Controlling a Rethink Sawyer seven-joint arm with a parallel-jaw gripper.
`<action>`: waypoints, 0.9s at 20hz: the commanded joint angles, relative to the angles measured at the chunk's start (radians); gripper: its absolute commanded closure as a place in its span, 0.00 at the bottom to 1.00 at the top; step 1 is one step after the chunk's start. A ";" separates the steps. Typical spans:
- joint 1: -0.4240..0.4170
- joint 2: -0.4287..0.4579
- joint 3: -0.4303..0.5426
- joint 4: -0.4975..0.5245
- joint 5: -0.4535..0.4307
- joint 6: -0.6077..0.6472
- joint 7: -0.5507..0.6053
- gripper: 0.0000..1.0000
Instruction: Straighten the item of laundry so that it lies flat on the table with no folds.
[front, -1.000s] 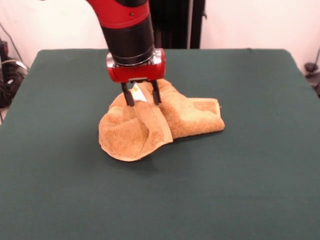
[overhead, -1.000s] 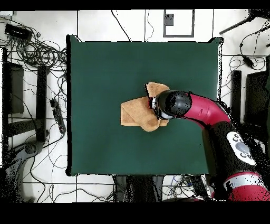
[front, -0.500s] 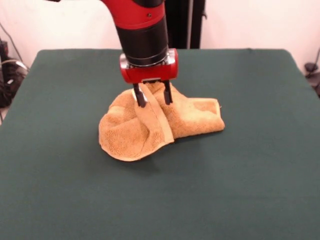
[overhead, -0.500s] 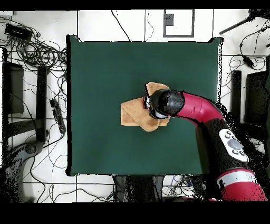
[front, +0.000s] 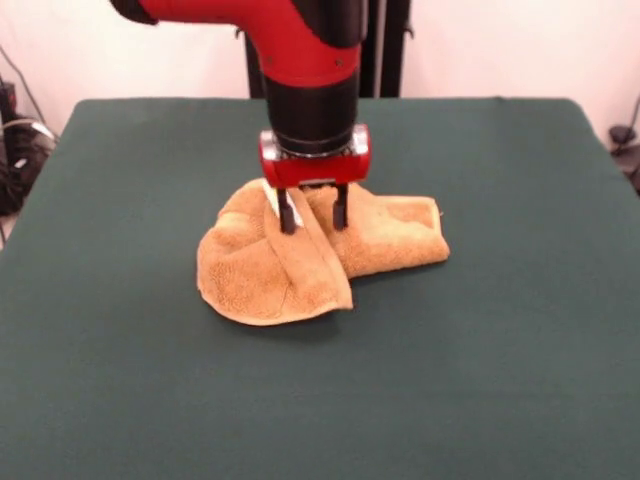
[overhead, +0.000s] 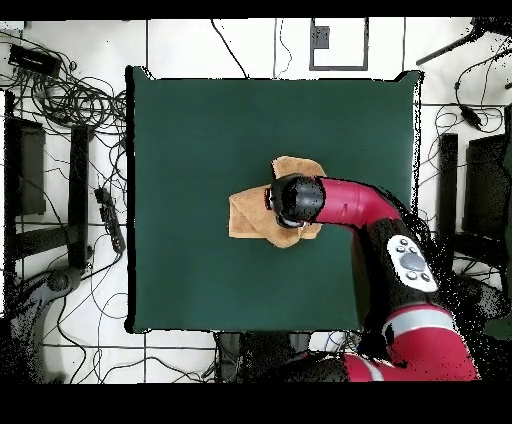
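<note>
Green table (front: 520, 330), crumpled towel (front: 270, 275), spread hand (front: 313, 218).

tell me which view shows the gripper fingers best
The front view: the gripper hangs over the crumpled towel, both dark fingers visible and apart. In the overhead view the arm's wrist hides the fingers.

Evenly and softly lit from above, with only a faint, short shadow under the near edge of the towel (front: 320, 255) on the table (front: 500, 350) and a little beneath the gripper (front: 313, 215). No glare on the matte green cloth, just a mild sheen along the red arm (front: 300, 40). Slightly soft throughout in the front view, brighter and harsher on the pale floor (overhead: 70, 350) in the overhead view.
</note>
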 joint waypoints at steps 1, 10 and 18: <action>0.110 0.092 -0.078 -0.089 -0.105 -0.090 0.141 0.00; 0.195 0.148 -0.164 -0.194 -0.191 -0.146 0.141 0.00; 0.201 0.145 -0.155 -0.218 -0.196 -0.113 0.087 1.00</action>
